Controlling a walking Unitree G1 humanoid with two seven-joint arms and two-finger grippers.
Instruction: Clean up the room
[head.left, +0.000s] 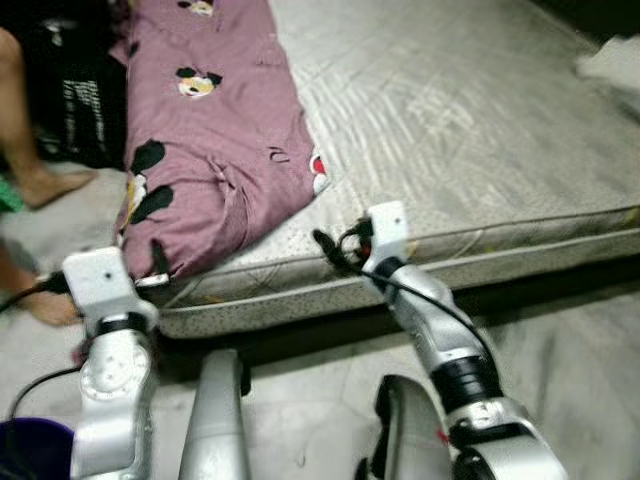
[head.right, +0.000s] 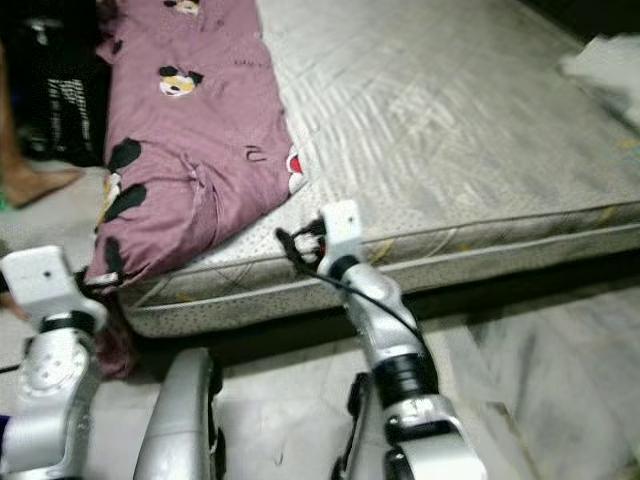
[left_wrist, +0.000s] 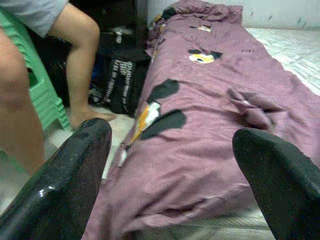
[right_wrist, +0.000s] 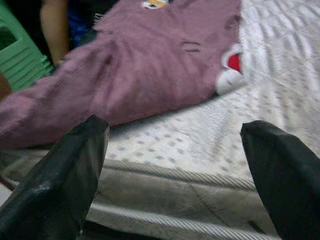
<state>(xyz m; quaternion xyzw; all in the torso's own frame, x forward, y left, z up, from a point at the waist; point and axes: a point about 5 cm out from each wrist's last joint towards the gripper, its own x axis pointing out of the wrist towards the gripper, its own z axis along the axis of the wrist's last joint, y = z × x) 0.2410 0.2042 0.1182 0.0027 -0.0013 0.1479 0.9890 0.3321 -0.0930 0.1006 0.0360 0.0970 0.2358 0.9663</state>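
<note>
A mauve sheet (head.left: 215, 130) printed with cartoon mice lies along the left side of the grey mattress (head.left: 470, 130), and its near corner hangs over the mattress edge. My left gripper (left_wrist: 172, 185) is open just in front of that hanging corner, low at the mattress's near left edge (head.left: 155, 268). My right gripper (right_wrist: 172, 170) is open too, at the middle of the near edge (head.left: 330, 250). It points at the bare mattress just right of the sheet's edge (right_wrist: 165, 75). Neither holds anything.
A person's bare legs (head.left: 25, 150) stand on the floor left of the mattress, beside a green plastic stool (left_wrist: 30, 100) and a black bag (left_wrist: 120, 82). A dark purple bucket (head.left: 30, 445) is by my left arm. Something white (head.left: 612, 60) lies at the mattress's far right.
</note>
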